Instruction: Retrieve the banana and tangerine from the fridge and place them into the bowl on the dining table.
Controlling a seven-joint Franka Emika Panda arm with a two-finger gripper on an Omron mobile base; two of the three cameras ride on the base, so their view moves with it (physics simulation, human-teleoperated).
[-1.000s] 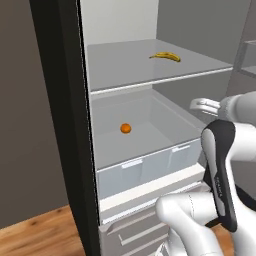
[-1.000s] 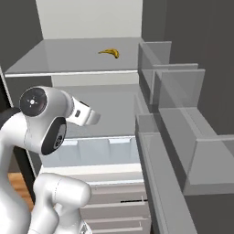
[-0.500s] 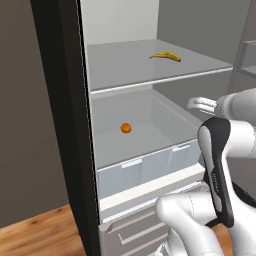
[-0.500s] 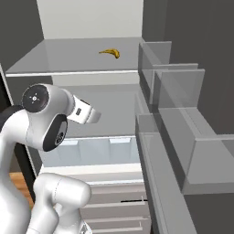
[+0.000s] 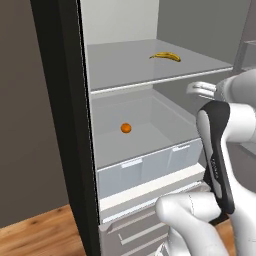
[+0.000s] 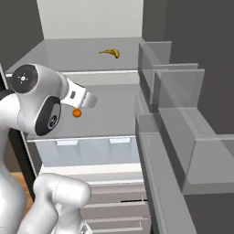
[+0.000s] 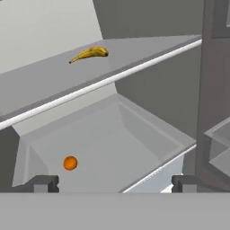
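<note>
Two fruits inside the open fridge (image 5: 70,100). Banana (image 5: 165,56) lying on the upper shelf (image 5: 135,67), toward its rear right (curved, yellow, darker tips). Tangerine (image 5: 126,128) resting on the glass top of the clear drawer (image 5: 150,165) directly beneath that shelf, well apart from the banana. Pincer (image 7: 114,183) spread fully wide, nothing held, fingertips (image 7: 43,183) hovering in front of the drawer's front edge; tangerine seen just above the left tip in the hand view, not touched. White arm (image 6: 41,105) reaching in from outside the fridge, above the level of the drawer. Door bins (image 6: 178,105) of translucent plastic standing at the right in the right base view. Wooden floor (image 5: 45,230) visible beside the fridge's black side edge.
</note>
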